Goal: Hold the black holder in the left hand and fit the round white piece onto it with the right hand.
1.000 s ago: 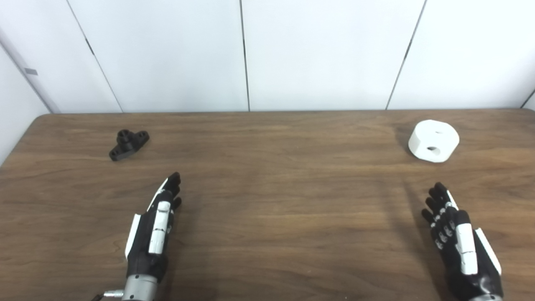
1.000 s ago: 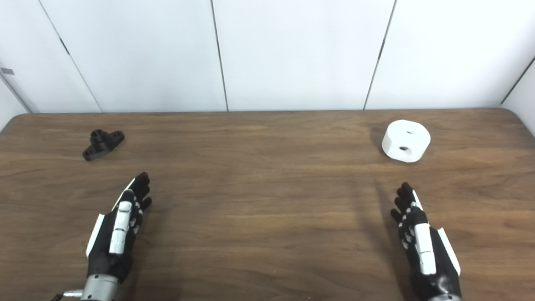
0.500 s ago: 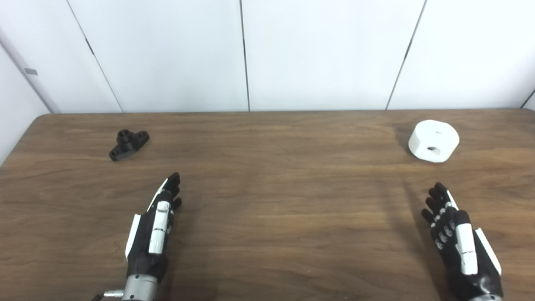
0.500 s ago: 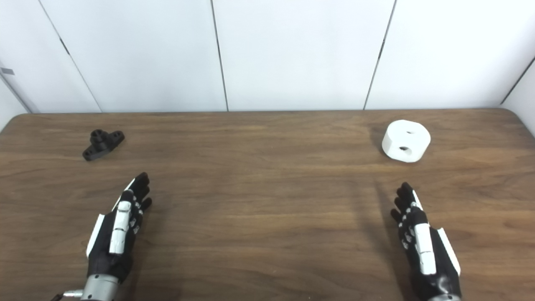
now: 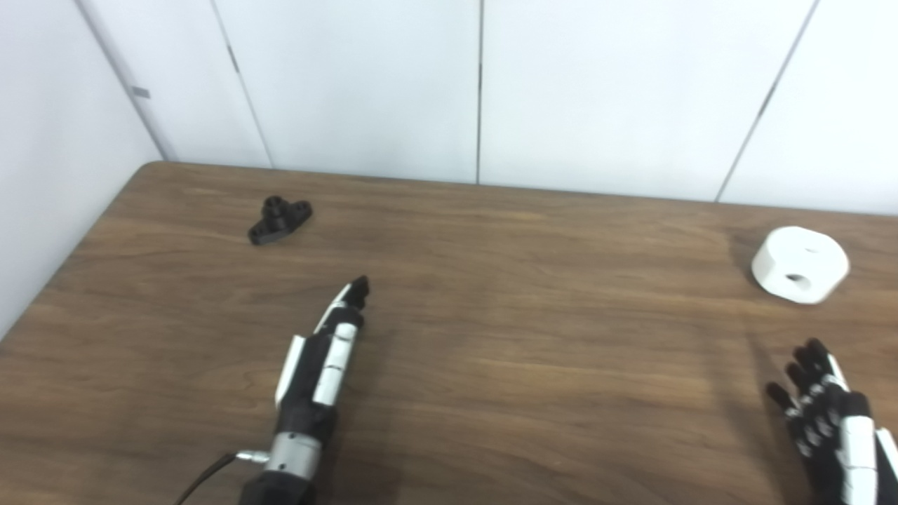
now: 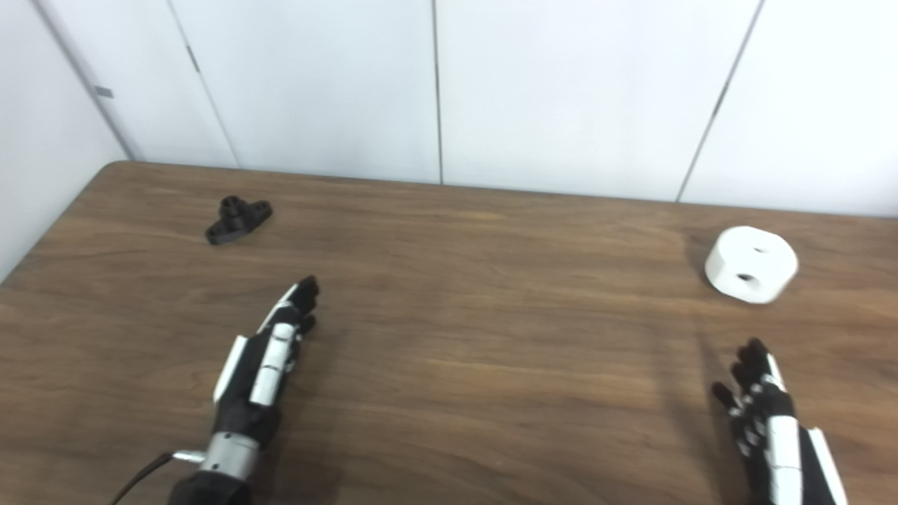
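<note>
From the left eye, the left hand (image 5: 319, 358) lies flat over the wooden table (image 5: 491, 337) with fingers straight and holding nothing, the black holder (image 5: 279, 219) well ahead of it and off to its left. The right hand (image 5: 831, 421), cut by the corner, looks spread and empty. From the right eye, the round white piece (image 6: 751, 264) sits well ahead of the right hand, untouched.
</note>
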{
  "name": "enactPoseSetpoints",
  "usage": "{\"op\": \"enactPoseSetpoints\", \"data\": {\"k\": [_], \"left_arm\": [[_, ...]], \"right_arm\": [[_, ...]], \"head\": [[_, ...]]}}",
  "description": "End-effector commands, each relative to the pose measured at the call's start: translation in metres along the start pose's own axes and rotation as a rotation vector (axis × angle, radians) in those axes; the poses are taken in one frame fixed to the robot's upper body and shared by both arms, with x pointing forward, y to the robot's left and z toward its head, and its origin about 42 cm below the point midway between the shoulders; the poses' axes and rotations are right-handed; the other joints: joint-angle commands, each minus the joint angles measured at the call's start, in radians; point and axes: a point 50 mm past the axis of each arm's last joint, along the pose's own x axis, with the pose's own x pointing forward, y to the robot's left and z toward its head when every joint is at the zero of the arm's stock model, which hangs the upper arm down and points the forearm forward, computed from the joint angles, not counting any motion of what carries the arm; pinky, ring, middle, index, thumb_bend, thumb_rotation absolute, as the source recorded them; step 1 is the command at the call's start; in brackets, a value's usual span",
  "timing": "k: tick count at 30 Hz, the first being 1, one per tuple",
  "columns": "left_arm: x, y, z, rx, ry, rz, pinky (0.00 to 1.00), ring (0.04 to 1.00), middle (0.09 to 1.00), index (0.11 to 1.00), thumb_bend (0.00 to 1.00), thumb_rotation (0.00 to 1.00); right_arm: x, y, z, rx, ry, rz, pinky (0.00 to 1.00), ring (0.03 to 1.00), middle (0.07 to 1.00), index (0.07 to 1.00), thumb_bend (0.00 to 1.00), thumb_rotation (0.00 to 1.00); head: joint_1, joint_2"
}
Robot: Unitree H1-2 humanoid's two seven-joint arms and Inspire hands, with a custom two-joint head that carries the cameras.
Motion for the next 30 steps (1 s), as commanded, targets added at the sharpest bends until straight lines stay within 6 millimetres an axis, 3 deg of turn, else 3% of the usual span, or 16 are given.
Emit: {"op": "enactPoseSetpoints", "data": {"k": [1, 10, 14, 20, 30], "left_arm": [[-0.002, -0.015, 0.001, -0.039, -0.032, 0.017, 0.97, 0.978, 0.946, 0.931, 0.48, 0.87], [-0.002, -0.023, -0.007, -0.032, -0.015, 0.017, 0.96, 0.973, 0.946, 0.932, 0.54, 0.85], [-0.003, -0.026, -0.009, -0.016, -0.008, 0.016, 0.95, 0.977, 0.957, 0.935, 0.56, 0.86], [-0.003, -0.031, -0.013, -0.005, -0.010, 0.012, 0.95, 0.978, 0.959, 0.943, 0.61, 0.87], [-0.003, -0.033, -0.015, -0.010, -0.010, 0.012, 0.96, 0.980, 0.956, 0.953, 0.59, 0.89]], "right_arm": [[0.002, -0.006, 0.003, -0.015, -0.022, 0.019, 1.00, 1.000, 1.000, 1.000, 0.61, 1.00], [0.000, -0.011, -0.002, 0.002, -0.027, -0.008, 1.00, 1.000, 1.000, 1.000, 0.57, 0.95], [0.001, -0.015, -0.003, -0.014, -0.019, -0.008, 1.00, 1.000, 1.000, 1.000, 0.60, 0.97], [0.003, -0.018, -0.006, -0.012, -0.023, -0.002, 1.00, 1.000, 1.000, 1.000, 0.57, 0.97], [0.004, -0.020, -0.008, -0.011, -0.040, 0.007, 1.00, 1.000, 1.000, 1.000, 0.55, 0.96]], "head": [[0.008, -0.004], [0.076, -0.061], [0.100, -0.084], [0.121, -0.119], [0.118, -0.125]]}}
